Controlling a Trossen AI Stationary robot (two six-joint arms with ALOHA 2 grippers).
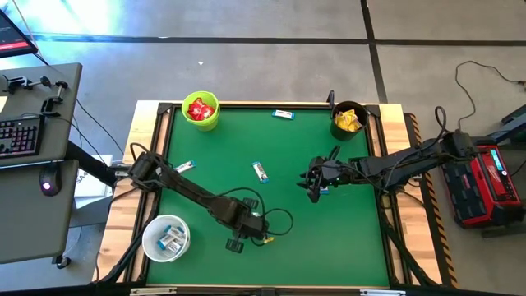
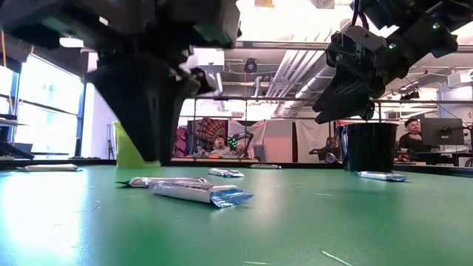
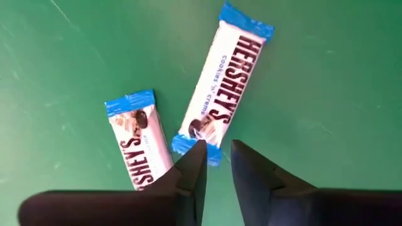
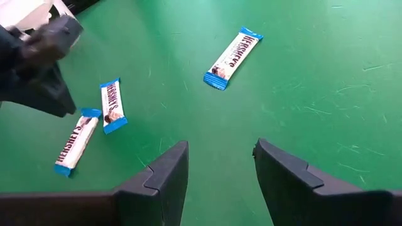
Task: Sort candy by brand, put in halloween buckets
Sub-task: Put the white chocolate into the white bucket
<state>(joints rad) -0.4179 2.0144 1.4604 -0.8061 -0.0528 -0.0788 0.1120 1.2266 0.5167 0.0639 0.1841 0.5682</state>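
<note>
Left end effector (image 3: 217,160) at tabletop (image 1: 329,238) 6 o'clock, fingers nearly together beside white-and-blue bar (image 3: 223,78), nothing pinched. Right end effector (image 4: 220,166) spread, 3 o'clock, empty. Green bucket (image 1: 200,111) holds red, black bucket (image 1: 348,120) yellow, white bucket (image 1: 166,237) bars. Several bars left loose.

left claw (image 3: 217,157): low, fingers narrowly apart, seemingly empty | right claw (image 4: 220,163): raised, fingers spread

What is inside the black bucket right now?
The black bucket at the table's far right corner holds yellow packets, seen from above. How many there are, and whether anything lies beneath them, cannot be seen; the top packets cover the rest.
</note>
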